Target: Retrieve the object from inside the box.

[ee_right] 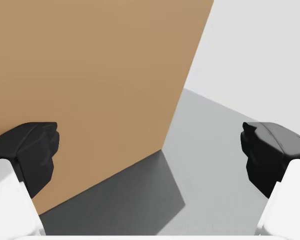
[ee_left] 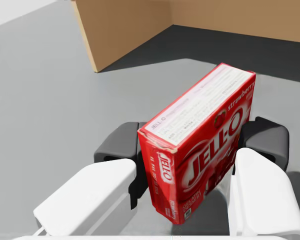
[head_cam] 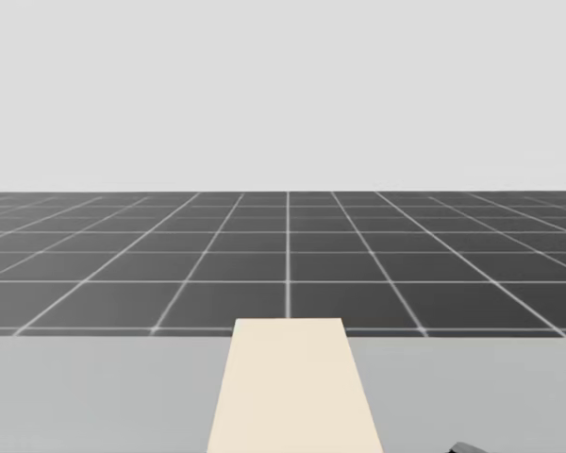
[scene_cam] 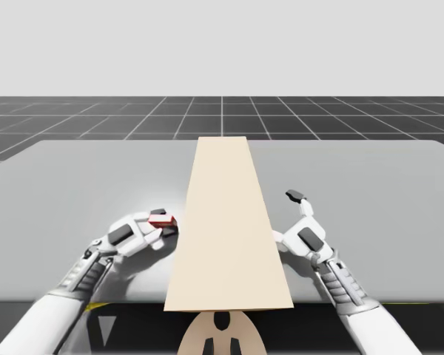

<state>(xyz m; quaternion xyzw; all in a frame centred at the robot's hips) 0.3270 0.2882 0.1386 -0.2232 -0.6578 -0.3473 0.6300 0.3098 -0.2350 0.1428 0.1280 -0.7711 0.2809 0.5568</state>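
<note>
Red rectangular carton [ee_left: 200,145], white lettering on its broad face and a pale small-print panel on its upturned narrow side: clamped by its broad faces in the robot's left gripper [ee_left: 190,146], long axis running ahead from the fingers toward the tall tan cardboard box [scene_cam: 229,222]. It sits outside that box, just left of it, over the grey table [scene_cam: 74,177]. Right gripper [ee_right: 151,150]: spread wide, holding nothing, beside the cardboard wall.

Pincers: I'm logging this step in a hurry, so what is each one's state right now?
Left pincer: closed on the red box.
Right pincer: open, holding nothing, beside the tan box.
</note>
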